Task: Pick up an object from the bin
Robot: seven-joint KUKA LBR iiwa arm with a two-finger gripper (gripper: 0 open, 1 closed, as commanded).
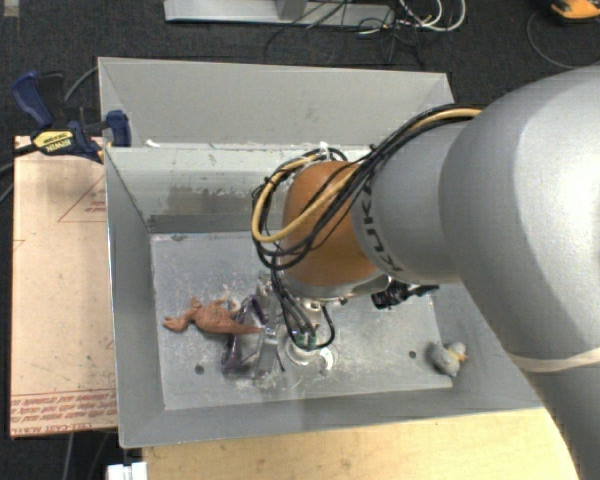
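Pincer (271, 351) hangs beside brown toy figure (208, 317) stretched left-right.

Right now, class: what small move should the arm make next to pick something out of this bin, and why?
Probably a short nudge toward the view's left: the gripper is low over the bin floor beside a dark purple thing, with a brown toy figure just beyond. The grey lump lies far off.

Just the one camera here, looking down on the grey bin (130, 298) from above and slightly from its near side, fairly close, arm (520, 218) crowding in from the right.
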